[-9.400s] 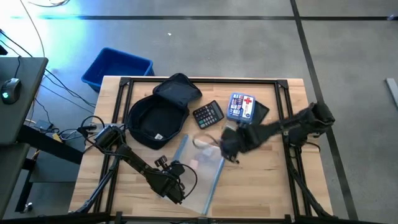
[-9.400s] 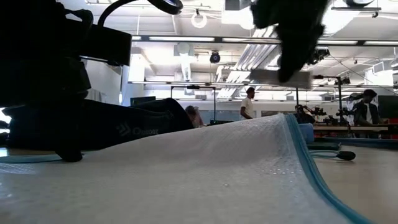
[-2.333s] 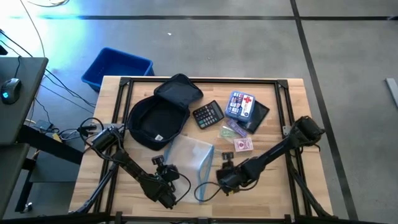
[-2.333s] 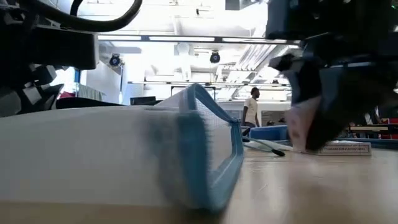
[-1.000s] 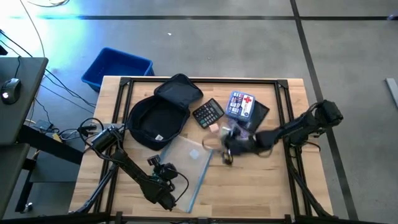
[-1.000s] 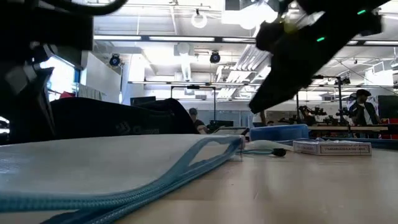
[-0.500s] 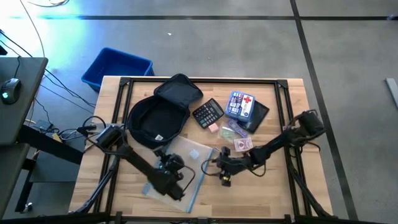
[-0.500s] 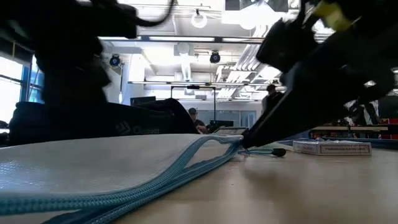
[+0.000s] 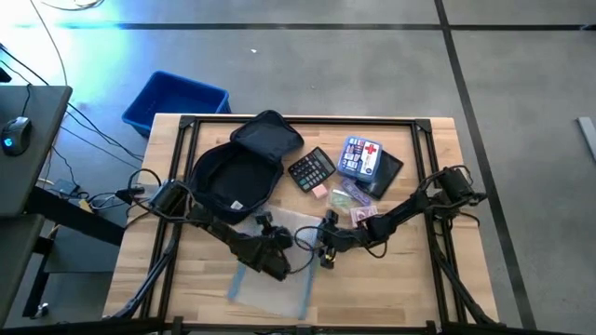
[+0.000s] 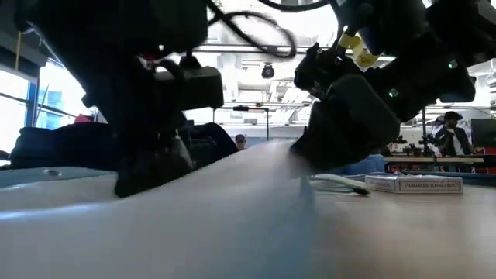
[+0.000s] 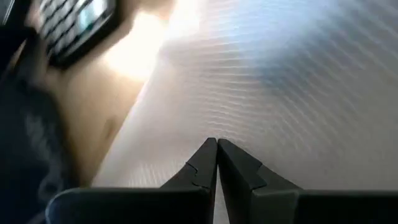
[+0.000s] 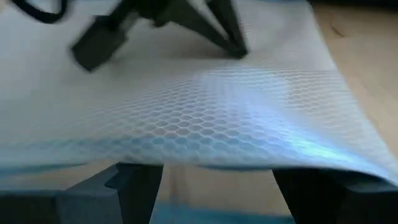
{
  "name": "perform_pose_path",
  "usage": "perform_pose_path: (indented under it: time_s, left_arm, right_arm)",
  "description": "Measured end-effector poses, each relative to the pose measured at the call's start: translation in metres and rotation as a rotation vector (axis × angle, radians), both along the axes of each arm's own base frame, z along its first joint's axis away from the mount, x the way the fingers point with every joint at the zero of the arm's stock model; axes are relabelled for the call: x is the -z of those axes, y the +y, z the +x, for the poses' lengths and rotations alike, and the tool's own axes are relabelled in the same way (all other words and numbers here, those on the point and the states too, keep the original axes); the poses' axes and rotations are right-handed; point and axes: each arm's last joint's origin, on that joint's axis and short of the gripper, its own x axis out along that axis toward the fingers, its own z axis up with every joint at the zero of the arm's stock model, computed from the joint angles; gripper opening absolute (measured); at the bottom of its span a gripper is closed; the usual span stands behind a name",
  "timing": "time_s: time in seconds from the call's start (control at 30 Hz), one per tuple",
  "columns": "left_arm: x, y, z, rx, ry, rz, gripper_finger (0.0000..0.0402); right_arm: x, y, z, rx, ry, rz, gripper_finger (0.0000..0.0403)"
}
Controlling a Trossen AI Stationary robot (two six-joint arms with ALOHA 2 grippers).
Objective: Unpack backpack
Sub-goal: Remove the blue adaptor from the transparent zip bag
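Note:
The dark navy backpack (image 9: 233, 181) lies unzipped on its back at the table's far left, its flap thrown back. No gripper touches it. Nearer, at mid table, lies a clear mesh pouch (image 9: 270, 284) with a blue zip edge. My left gripper (image 9: 284, 253) is shut, its tips on the pouch's upper face (image 11: 280, 93). My right gripper (image 9: 321, 249) is open at the pouch's right edge, a raised stretch of that edge (image 12: 217, 106) running across in front of both fingers. I cannot tell whether those fingers touch it. My left gripper comes slanting down from the table's left. Its shut fingertips (image 11: 216, 146) rest on the pouch's mesh face (image 11: 205, 118), which humps up beyond them. Whether a fold of mesh is pinched between the tips cannot be told.
Behind the pouch lie a calculator (image 9: 312, 170), a pink eraser (image 9: 319, 191), a blue first-aid kit (image 9: 361, 158) on a dark flat thing, and a card pack (image 9: 363, 216). A blue bin (image 9: 177, 100) stands on the floor beyond the far left corner.
My left gripper, still shut, has gone from the near edge toward the far right, across the pouch. My right gripper has come down toward the near left, to the pouch's right edge. The pouch has shifted and now humps up between the two.

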Motion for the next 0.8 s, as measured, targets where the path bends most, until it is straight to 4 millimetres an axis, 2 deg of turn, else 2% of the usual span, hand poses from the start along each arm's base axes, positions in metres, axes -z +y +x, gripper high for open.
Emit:
perform_pose_path:
  time_s: [0.1, 0.2, 0.47, 0.7, 0.8]
  left_arm:
    - [-0.004, -0.018, 0.001, 0.134, -0.017, -0.007, 0.0]
    - [-0.005, -0.027, 0.0, 0.202, -0.031, 0.005, 0.0]
    - [-0.006, -0.016, 0.014, 0.175, -0.082, -0.039, 0.0]
    - [-0.006, -0.015, 0.016, 0.174, -0.084, -0.058, 0.0]
    - [-0.005, -0.015, 0.013, 0.171, -0.071, -0.046, 0.0]
  right_arm:
    - [-0.001, 0.004, 0.0, -0.027, 0.021, -0.025, 0.027]
    - [-0.004, 0.01, 0.002, -0.057, 0.014, -0.06, 0.027]
    - [-0.014, 0.017, 0.009, -0.01, -0.043, -0.137, 0.027]
    - [-0.008, 0.0, 0.01, 0.03, 0.059, -0.067, 0.0269]
    - [-0.001, -0.005, 0.007, 0.049, 0.123, -0.068, 0.0253]
